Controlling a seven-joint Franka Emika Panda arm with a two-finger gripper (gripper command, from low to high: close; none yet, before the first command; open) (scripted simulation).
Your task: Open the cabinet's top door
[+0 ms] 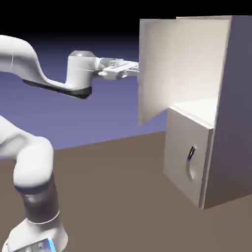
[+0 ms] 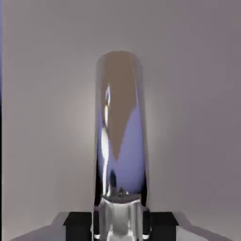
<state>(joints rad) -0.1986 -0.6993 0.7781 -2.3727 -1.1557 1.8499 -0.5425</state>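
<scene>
At the exterior view's left edge the white arm (image 1: 29, 162) rises from the table (image 1: 113, 197) and bends into a level forearm that reaches rightward. Its gripper (image 1: 132, 70) meets the outer face of the top door (image 1: 157, 69) near that panel's left edge, at about mid-height of the door. That door stands swung well out from the cabinet (image 1: 216, 108), its free edge pointing toward the arm, so the upper compartment shows as a pale opening with a flat shelf behind the panel. Below and further right, the shorter lower door (image 1: 189, 160) sits flush and closed, its small curved handle (image 1: 190, 160) untouched and well apart from the hand.

Seen from the hand, the door's polished handle (image 2: 121, 136) runs straight up the middle, filling the space between the two dark fingertips (image 2: 77, 221) at the bottom edge. They sit tight against both sides of the bar, clenched on it, with the grey panel directly behind.
</scene>
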